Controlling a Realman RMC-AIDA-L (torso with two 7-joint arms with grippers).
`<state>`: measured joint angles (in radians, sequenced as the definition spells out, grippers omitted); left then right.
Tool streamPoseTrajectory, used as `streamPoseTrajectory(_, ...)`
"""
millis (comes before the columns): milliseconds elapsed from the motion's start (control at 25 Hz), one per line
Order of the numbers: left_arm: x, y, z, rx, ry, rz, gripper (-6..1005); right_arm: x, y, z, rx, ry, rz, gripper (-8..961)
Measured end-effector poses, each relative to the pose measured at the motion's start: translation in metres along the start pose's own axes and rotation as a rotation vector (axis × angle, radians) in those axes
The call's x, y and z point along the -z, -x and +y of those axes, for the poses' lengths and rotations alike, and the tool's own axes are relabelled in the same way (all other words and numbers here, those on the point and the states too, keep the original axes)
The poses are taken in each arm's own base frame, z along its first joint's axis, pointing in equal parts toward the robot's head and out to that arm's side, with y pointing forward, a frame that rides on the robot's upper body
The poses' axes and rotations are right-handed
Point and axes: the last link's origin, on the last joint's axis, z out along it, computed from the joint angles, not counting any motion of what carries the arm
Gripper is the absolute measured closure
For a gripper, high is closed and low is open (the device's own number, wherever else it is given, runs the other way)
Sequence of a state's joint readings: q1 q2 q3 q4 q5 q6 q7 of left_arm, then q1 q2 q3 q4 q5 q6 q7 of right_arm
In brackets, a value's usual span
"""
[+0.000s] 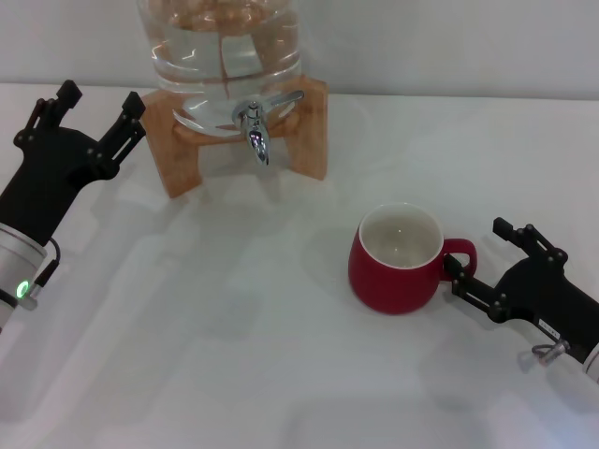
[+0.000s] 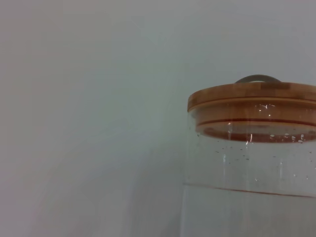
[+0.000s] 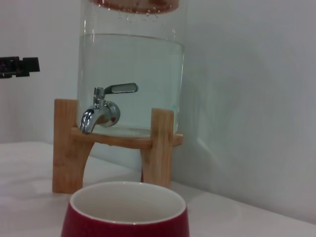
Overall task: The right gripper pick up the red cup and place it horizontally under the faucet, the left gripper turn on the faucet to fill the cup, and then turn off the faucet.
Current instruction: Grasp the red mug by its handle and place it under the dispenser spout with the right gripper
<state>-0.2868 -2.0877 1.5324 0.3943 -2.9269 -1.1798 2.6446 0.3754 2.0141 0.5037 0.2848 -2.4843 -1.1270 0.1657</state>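
A: What is taking up the most room?

B: The white desk (image 1: pixel 234 355) is carrying everything. At its far edge a clear water jar (image 1: pixel 220 47) is sitting on a wooden stand (image 1: pixel 178 154), partly filled with water. The left wrist view is showing the jar's wooden lid (image 2: pixel 252 101).

A: And the arms?

B: The left end effector (image 1: pixel 98 108) is hovering just beside the stand, on the robot's left side of the jar, its black prongs standing spread apart and gripping nothing. A green light is glowing on that arm lower down. The right end effector (image 1: pixel 479 257) is lying low over the desk at the robot's right, its prongs spread on either side of the cup's handle, one prong reaching in close to it; whether it is actually touching the handle I cannot tell.

A: Where is the cup?

B: The red cup (image 1: pixel 398 271) is standing upright on the desk, well apart from the stand and toward the robot's right of it, its white inside looking empty and its loop handle pointing at the right end effector.

A: The tap?

B: The faucet (image 1: pixel 257 131) is sticking out from the jar's base between the stand's legs, spout pointing down, its thin lever (image 3: pixel 121 88) lying roughly level.
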Motion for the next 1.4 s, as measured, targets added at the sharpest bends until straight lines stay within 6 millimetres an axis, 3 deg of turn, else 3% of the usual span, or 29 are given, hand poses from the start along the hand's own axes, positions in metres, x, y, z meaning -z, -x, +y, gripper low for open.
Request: streamPoseTrajectory(1400,-0.0002,0.001,-0.0001,0.0,-0.002,-0.007,119,-0.0038,0.0014,-0.0095,-0.034,-0.069,0.002,118)
